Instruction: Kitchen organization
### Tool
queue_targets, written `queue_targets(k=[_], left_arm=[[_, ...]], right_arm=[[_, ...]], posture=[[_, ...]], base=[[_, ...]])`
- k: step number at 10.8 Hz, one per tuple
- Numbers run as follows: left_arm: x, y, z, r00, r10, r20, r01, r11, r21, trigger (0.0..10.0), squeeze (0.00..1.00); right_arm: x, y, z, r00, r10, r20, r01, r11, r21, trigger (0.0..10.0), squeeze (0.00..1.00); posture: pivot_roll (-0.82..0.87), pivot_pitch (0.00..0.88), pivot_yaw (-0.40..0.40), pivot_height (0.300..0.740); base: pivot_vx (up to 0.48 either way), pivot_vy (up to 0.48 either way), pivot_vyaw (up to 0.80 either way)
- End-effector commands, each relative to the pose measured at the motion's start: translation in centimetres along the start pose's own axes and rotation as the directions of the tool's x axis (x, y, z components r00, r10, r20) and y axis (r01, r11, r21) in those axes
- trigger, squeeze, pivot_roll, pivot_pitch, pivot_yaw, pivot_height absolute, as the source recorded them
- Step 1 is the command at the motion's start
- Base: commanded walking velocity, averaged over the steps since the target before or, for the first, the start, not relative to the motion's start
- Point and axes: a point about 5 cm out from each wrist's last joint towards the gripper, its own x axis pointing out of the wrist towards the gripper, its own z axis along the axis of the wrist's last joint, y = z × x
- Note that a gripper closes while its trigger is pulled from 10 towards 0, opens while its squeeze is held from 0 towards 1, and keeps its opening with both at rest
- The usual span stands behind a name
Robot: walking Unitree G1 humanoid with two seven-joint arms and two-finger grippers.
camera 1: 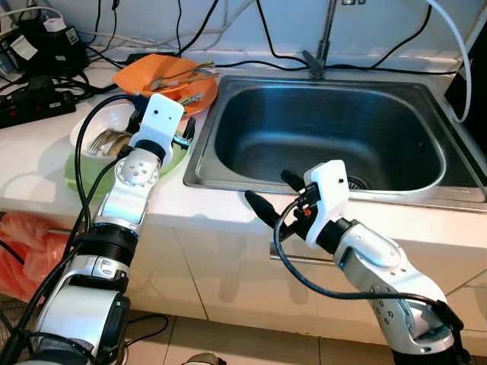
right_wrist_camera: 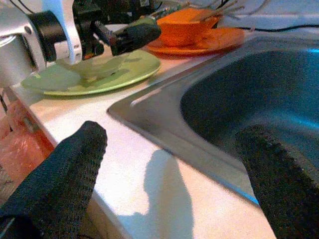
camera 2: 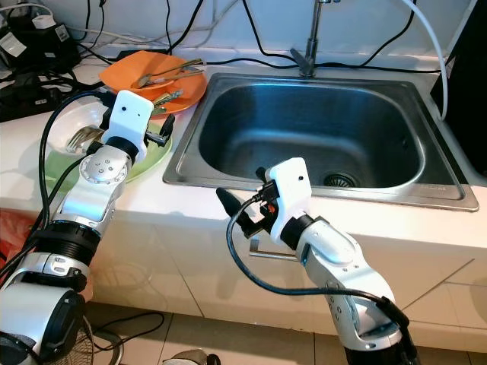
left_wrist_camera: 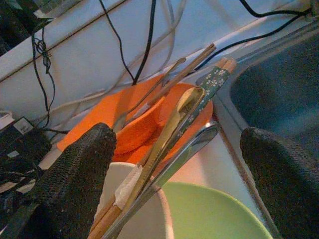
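- So, left pincer (camera 1: 186, 131) hangs over the dishes at abt 10 o'clock of the scene, fingers spread wide, nothing held.
- Under it: white bowl (camera 1: 99, 129) w/ spoons inside, sitting on a green plate (camera 1: 76, 171) on the white tabletop (camera 1: 30, 163).
- Orange bowl (camera 1: 163, 80) on an orange plate (left_wrist_camera: 89, 124) just behind, toward 11 o'clock, touching the green plate's far edge or close to it — can't tell which.
- Chopsticks (left_wrist_camera: 209, 84) & other utensils lie across the orange bowl, ends poking out past the rim.
- Right pincer (camera 1: 268, 192) at the front edge of the tabletop, abt 6 o'clock, just in front of the sink (camera 1: 327, 137); fingers wide apart, empty.
- Sink is steel, w/ drain (camera 2: 340, 180) at its near right; tap (camera 1: 319, 57) at 12 o'clock.
- Black cables (camera 1: 228, 30) run along the back wall; power strips & plugs (camera 1: 34, 95) at 9–10 o'clock.
- Orange plastic bag (camera 1: 23, 243) below the tabletop, 8 o'clock.
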Motion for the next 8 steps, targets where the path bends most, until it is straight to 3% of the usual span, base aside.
queue_targets(k=[1,4,5,6,7,8], left_arm=[[0.2,0.3,0.0,1.000,-0.006,-0.002,0.006,1.000,0.005,10.0,0.00],[0.4,-0.7,-0.3,0.998,-0.069,0.004,0.069,0.998,0.002,9.9,0.00],[0.6,-0.9,-0.3,0.997,-0.083,0.007,0.083,0.997,0.002,7.8,0.00],[0.8,-0.9,-0.1,0.996,-0.092,0.011,0.092,0.996,0.002,3.0,0.00],[0.8,-0.9,-0.1,0.996,-0.093,0.013,0.093,0.996,0.003,2.5,0.00],[0.8,-0.6,-0.1,0.996,-0.090,0.014,0.090,0.996,0.007,3.8,0.00]], right_arm=[[-0.4,0.6,0.2,1.000,0.015,0.000,-0.015,1.000,-0.004,10.0,0.00],[-1.2,1.0,0.0,1.000,0.005,-0.017,-0.006,1.000,-0.008,10.0,0.00],[-1.4,1.0,0.0,1.000,0.000,-0.020,-0.001,1.000,-0.008,10.0,0.00],[-1.5,0.8,0.1,1.000,-0.005,-0.024,0.005,1.000,-0.015,10.0,0.00],[-1.5,0.8,0.1,1.000,-0.007,-0.025,0.007,1.000,-0.016,10.0,0.00],[-1.4,0.7,0.1,1.000,-0.009,-0.025,0.008,1.000,-0.020,10.0,0.00]], posture=[[0.09,0.084,0.051,0.740],[0.04,0.108,0.051,0.740],[0.04,0.108,0.051,0.740],[0.04,0.108,0.049,0.740],[0.04,0.107,0.048,0.740],[0.04,0.103,0.047,0.740]], base=[[0.000,0.000,0.00],[0.000,0.000,0.00],[0.000,0.000,0.00],[0.000,0.000,0.00],[0.000,0.000,0.00],[0.000,0.000,0.00]])
